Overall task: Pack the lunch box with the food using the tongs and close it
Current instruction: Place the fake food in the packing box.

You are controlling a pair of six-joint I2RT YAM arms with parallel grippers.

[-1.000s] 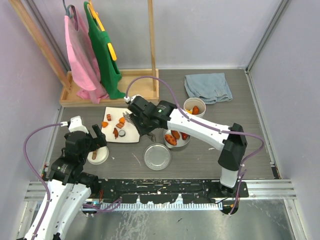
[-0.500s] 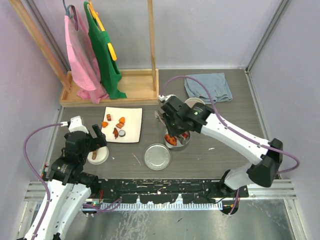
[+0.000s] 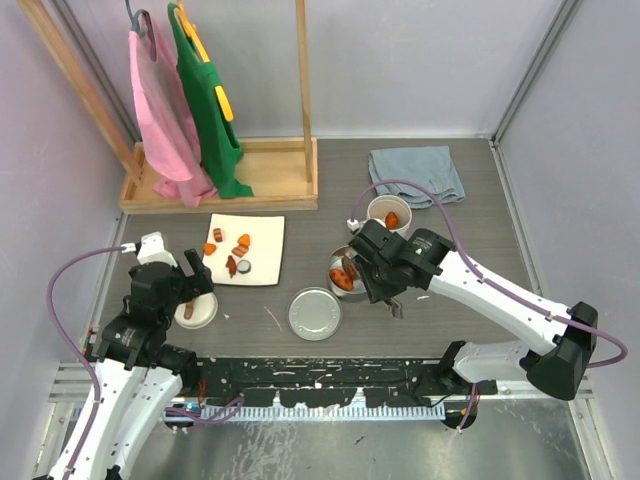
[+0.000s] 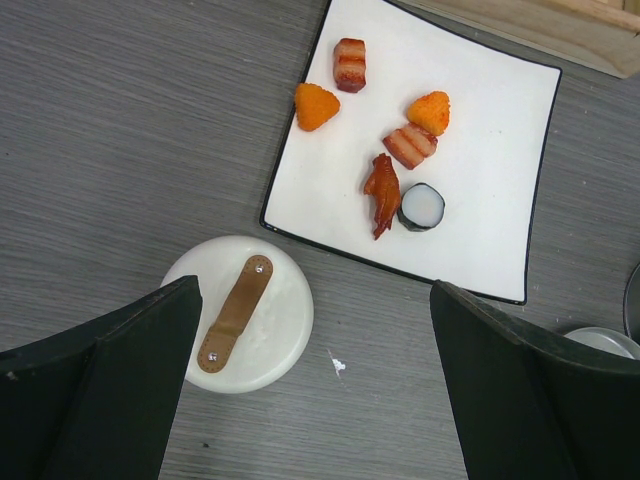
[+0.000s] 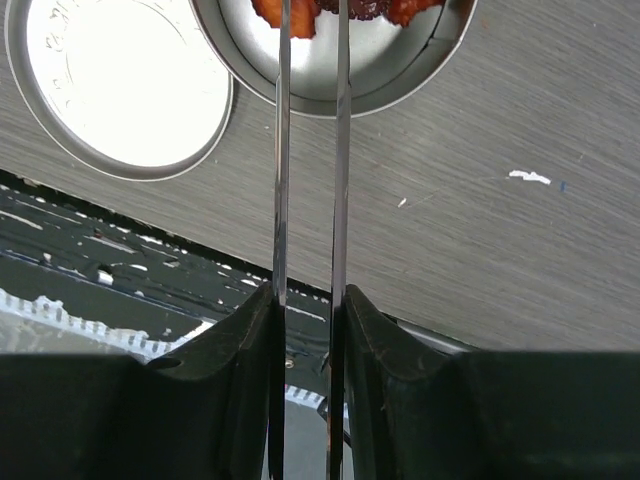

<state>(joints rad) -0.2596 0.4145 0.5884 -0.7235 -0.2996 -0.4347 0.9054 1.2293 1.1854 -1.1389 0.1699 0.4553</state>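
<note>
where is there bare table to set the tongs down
Bare table lies right of the blue cloth and white tub, and in the strip between the white plate and that tub. The front is crowded: white lid, steel lid and steel tin sit in a row.

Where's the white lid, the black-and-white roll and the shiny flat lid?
White lid (image 4: pixel 238 313), left wrist view: on its brown handle, mid-lid.
Roll (image 4: pixel 421 206), left wrist view: its white middle.
Steel lid (image 5: pixel 118 75), right wrist view: its flat middle.
</note>
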